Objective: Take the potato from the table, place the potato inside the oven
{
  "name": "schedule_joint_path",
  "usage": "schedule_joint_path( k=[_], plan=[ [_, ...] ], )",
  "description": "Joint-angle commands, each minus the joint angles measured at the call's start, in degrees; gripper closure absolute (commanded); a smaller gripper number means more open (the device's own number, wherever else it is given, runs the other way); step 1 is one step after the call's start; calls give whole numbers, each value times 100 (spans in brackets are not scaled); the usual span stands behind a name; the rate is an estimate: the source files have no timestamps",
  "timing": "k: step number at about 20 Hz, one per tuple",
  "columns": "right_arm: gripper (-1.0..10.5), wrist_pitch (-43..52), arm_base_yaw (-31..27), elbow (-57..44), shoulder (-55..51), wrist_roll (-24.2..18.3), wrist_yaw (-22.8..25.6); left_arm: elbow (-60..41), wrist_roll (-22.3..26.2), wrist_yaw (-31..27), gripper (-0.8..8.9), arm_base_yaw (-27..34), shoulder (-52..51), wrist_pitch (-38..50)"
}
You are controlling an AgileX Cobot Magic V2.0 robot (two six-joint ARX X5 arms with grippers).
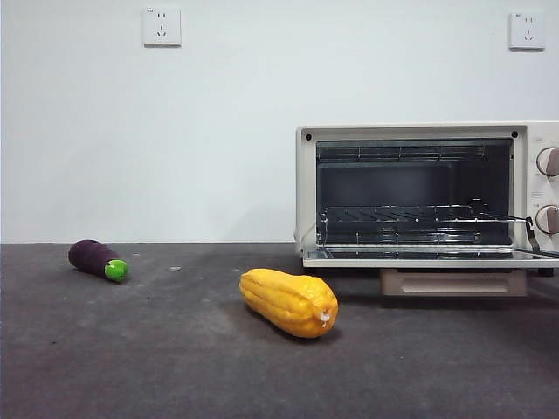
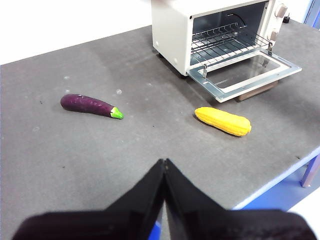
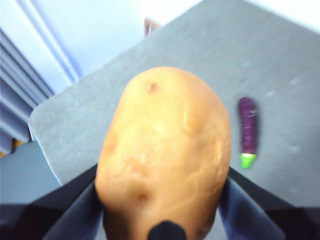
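Right gripper (image 3: 162, 200): clamped on the potato (image 3: 164, 155), one jaw against each flank. Potato raised off the table (image 3: 150, 55) and filling most of the right wrist view; orange-brown skin with a few dark eyes. Out of the front view altogether, so height above the surface not readable. Slightly blurred picture, exact jaw contact probably at the widest part.

Left gripper (image 2: 164, 167): jaws pressed together to a point, nothing between them, hanging over the near part of the table (image 2: 75, 160).

Oven (image 1: 428, 192): at the right rear, door (image 2: 247, 75) dropped flat and open, wire rack (image 1: 402, 214) seen inside, two knobs at the right edge. Cavity seen bare apart from the rack.

Yellow ridged vegetable (image 1: 289, 302): lying on the table (image 1: 131, 349) in front of and to the left of the oven, apart from it.

Eggplant (image 1: 97, 259): lying well to the left, green tip toward the yellow vegetable.
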Motion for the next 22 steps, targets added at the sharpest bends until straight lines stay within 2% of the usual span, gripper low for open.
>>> schedule_joint_path(
  k=[1, 4, 9, 12, 16, 20, 22],
  plan=[
    [819, -157, 17, -920, -560, -122, 225, -17, -162, -24, 819, -11, 127, 26],
    [821, -155, 20, -2754, -1652, -260, 793, -17, -175, -28, 819, -11, 358, 26],
    [821, -153, 9, -4597, -2852, -225, 1364, -17, -173, -369, 819, -15, 745, 52],
    [821, -153, -28, -5783, -3840, 31, 2116, -17, -74, -468, 819, -15, 1215, 490],
    [821, -151, -153, -6937, -4975, 369, 2581, -17, 304, -452, 819, -15, 1974, 1106],
    [821, -151, -308, -8002, -5893, 669, 3333, -17, 505, -411, 819, -15, 2776, 1587],
    [821, -151, -398, -8631, -6301, 1060, 3733, -17, 592, -162, 819, -15, 3104, 1897]
  ],
)
